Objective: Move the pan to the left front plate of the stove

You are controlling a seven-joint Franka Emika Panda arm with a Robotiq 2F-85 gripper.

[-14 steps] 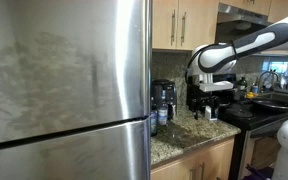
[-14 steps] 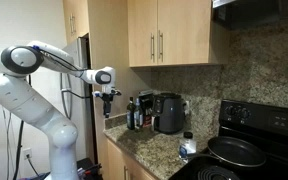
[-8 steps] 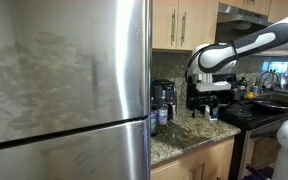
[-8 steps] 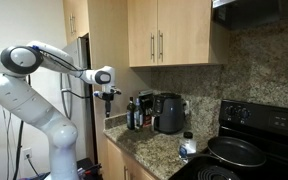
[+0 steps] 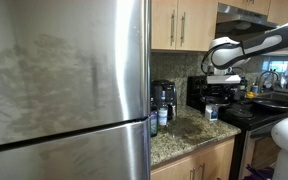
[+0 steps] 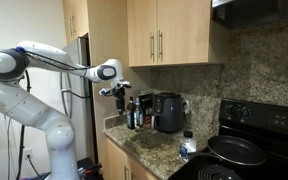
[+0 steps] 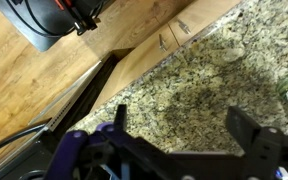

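The black pan (image 6: 235, 151) sits on the black stove (image 6: 259, 140) at the right of an exterior view; it also shows at the right edge of an exterior view (image 5: 274, 101). My gripper (image 6: 121, 93) hangs open and empty in the air above the left end of the granite counter (image 6: 149, 148), well left of the pan. In an exterior view the gripper (image 5: 218, 88) is to the left of the air fryer. The wrist view shows both open fingers (image 7: 184, 125) over bare speckled granite (image 7: 199, 85), with nothing between them.
A black air fryer (image 6: 168, 112) and dark bottles (image 6: 136, 113) stand at the back of the counter. A small jar (image 6: 187, 146) stands near the stove. A steel refrigerator (image 5: 64, 90) fills the left of an exterior view. Wooden cupboards (image 6: 169, 35) hang above.
The arm has reached further out: the gripper has moved up and toward the stove side, over the counter. The pan has not moved.
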